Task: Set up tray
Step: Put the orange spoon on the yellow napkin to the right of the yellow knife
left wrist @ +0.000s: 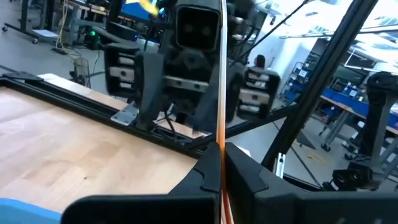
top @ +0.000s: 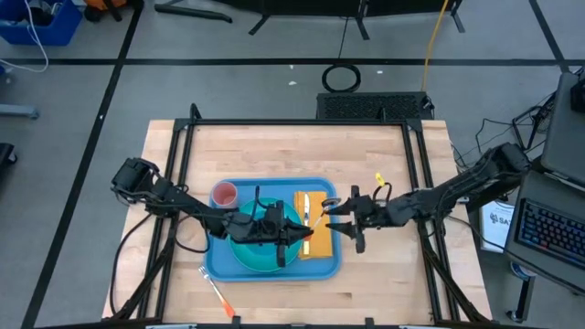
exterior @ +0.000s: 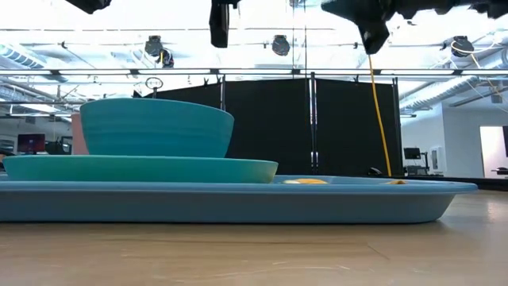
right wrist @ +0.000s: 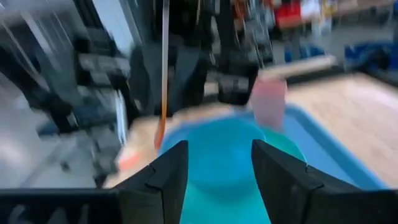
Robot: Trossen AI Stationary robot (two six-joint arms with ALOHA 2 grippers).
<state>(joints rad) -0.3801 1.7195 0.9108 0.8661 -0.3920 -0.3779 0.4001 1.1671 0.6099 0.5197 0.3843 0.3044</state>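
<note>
Across the middle of the pale wooden desk (top: pixel 164 183), squarely between both arms: large flat blue plastic rectangular tray (top: pixel 270 189), rounded at the corners, raised at the rim.

On its left far corner, small pink plastic cup (top: pixel 224 193), upright; just beside that, nearer the front, round smooth teal plate (top: pixel 251 258) carrying deep round blue bowl (exterior: pixel 156 127); off the tray at the front left, on bare wood, slim orange utensil (top: pixel 217 294).

Above the plate's right edge, left claw (left wrist: pixel 221 168), clenched on thin orange-and-white rod (left wrist: pixel 221 93), rod roughly level between the dark fingers.

Right of that, flat yellow rectangular pad (top: pixel 315 224), lying inside the tray's right half.

Over the tray's right rim, right claw (right wrist: pixel 214 165), released, fingers spread with nothing between them, facing bowl and cup.

Handling, by judgement: tray likely light but wide, stiff enough to hold shape though apt to flex under load; smooth plastic, probably slippery on the wood and under dark fingers; best taken at the raised rim along a long side, or at both short ends together; level carry needed, since bowl, plate and cup could slide on the glossy floor.
</note>
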